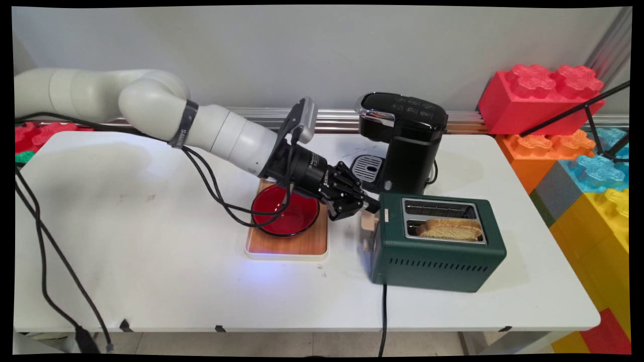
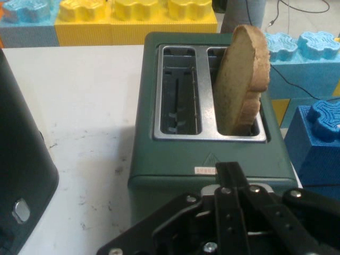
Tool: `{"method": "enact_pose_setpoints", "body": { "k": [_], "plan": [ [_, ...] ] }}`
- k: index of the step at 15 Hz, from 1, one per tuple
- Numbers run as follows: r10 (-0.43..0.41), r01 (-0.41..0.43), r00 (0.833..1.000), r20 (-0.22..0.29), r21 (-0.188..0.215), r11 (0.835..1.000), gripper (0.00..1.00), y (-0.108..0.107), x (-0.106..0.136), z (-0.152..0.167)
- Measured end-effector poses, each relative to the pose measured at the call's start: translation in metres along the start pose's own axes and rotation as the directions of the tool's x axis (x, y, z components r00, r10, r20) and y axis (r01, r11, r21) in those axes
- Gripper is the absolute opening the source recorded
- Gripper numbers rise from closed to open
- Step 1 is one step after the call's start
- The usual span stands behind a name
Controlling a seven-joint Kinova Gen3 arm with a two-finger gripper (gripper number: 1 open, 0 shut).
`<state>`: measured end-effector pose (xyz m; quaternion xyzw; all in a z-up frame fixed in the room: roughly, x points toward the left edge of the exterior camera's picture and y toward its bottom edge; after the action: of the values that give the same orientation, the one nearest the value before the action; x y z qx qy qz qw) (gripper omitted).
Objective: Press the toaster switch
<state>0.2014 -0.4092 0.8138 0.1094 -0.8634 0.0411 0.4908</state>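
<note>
Black two-finger tool (image 1: 371, 203) pressed together at dark green metal two-slot toaster (image 1: 436, 243) left end, above its beige lever (image 1: 369, 221). Toasted bread slice (image 2: 241, 79) upright in near slot. Red round bowl (image 1: 285, 209) on wooden board (image 1: 287, 245) just left, white bench (image 1: 151, 261).

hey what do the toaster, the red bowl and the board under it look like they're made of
Toaster: probably painted metal, matte dark green, with shiny steel-looking slot trim. Bowl: glossy opaque red, glass or plastic; the look leaves it open. Board: wood-grain top, likely wood or bamboo, with a pale rim.
</note>
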Motion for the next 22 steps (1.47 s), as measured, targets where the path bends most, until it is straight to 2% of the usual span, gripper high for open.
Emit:
{"method": "enact_pose_setpoints", "body": {
  "k": [14, 22],
  "plan": [
    [0.000, 0.000, 1.000, -0.002, 0.007, 1.000, 0.00, -0.003, -0.031, 0.012],
    [-0.009, 0.009, 1.000, 0.013, 0.014, 1.000, 0.00, -0.003, -0.048, 0.024]
  ]
}}
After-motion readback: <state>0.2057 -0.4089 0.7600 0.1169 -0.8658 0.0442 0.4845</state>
